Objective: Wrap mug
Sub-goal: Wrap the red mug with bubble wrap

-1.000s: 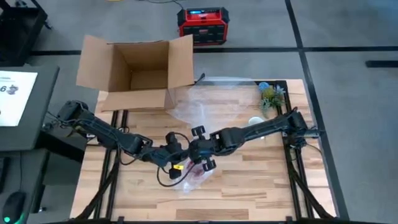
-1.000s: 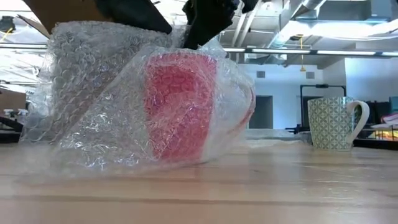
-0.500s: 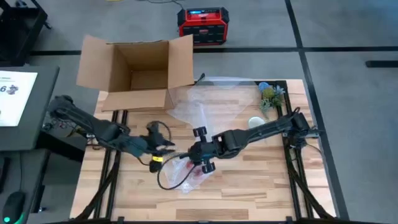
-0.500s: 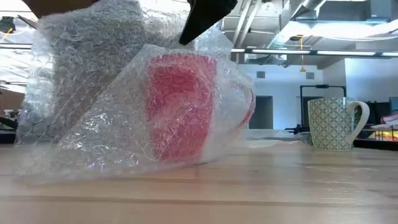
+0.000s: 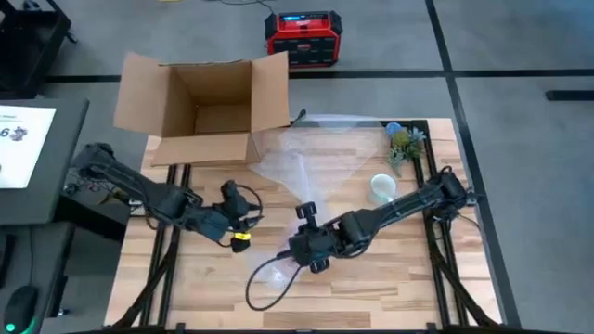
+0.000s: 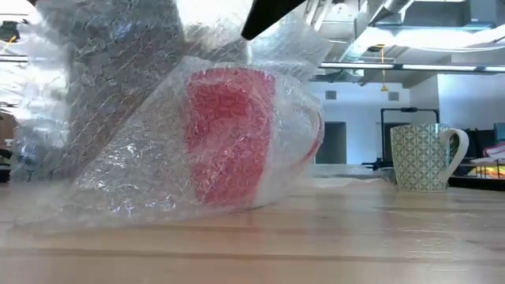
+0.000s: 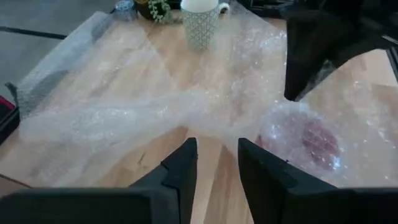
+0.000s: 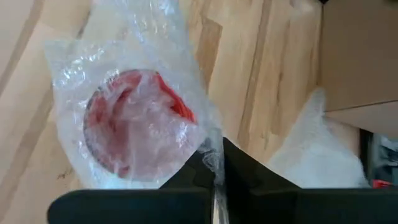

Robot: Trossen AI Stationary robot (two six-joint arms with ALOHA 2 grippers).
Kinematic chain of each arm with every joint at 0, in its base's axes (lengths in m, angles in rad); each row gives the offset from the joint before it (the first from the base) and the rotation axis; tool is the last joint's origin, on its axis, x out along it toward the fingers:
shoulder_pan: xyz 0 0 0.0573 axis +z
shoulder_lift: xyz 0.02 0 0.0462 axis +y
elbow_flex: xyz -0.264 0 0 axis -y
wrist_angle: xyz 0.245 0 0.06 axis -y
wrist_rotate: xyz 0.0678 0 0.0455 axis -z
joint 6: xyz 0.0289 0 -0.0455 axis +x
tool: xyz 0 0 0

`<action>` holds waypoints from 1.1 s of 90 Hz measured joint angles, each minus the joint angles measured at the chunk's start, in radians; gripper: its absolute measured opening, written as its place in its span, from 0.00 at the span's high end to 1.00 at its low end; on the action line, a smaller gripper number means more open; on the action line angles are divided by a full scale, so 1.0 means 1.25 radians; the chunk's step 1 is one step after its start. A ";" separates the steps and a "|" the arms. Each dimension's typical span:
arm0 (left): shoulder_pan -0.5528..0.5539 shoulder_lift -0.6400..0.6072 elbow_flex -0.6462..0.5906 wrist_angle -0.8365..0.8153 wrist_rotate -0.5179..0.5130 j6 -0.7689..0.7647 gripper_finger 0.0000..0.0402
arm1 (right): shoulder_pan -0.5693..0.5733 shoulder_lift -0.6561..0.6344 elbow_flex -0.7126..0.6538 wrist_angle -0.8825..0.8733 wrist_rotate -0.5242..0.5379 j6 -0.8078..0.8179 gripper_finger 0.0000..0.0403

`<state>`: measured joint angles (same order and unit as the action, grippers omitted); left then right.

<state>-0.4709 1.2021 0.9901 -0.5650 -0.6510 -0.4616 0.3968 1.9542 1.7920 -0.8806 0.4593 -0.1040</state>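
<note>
Red mug (image 6: 229, 134) sits low-centre on the tabletop (image 5: 390, 269), swaddled in bubble wrap (image 6: 134, 118), so its outline and handle are blurry through the film. In the high view it is hidden under the right arm's wrist. Right pincer (image 8: 214, 163) is pinched tight on an edge of the bubble wrap just beside the mug's rim (wrist view shows the film caught between the fingers). Left pincer (image 7: 216, 163) is narrowly parted with nothing between its fingers, left of centre in the high view, apart from the mug. A patterned mug (image 5: 381, 187) stands right of centre, beside a small plant (image 5: 405, 144). An open cardboard box (image 5: 206, 107) is at upper left, partly off the tabletop edge.
</note>
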 joint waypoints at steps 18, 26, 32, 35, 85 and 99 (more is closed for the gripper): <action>0.002 0.072 0.000 0.031 -0.002 -0.004 0.76 | 0.031 0.000 0.000 -0.037 0.011 0.027 1.00; 0.003 0.094 0.000 0.032 -0.003 -0.005 0.76 | 0.041 0.000 0.000 -0.053 0.011 0.033 1.00; 0.003 0.101 0.000 0.033 -0.007 -0.005 0.76 | 0.047 0.000 0.000 -0.055 0.011 0.037 1.00; 0.003 0.102 0.000 0.031 -0.008 -0.005 0.76 | 0.049 0.000 0.000 -0.057 0.011 0.038 1.00; 0.017 0.177 -0.024 0.281 0.081 0.132 0.76 | 0.037 0.001 -0.066 -0.053 -0.190 0.002 1.00; 0.026 0.247 -0.024 0.336 0.136 0.143 0.76 | 0.007 0.001 -0.111 -0.021 -0.223 -0.001 1.00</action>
<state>-0.4387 1.5112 0.9600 -0.1457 -0.4805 -0.2826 0.4050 1.9560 1.6530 -0.9073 0.1810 -0.1048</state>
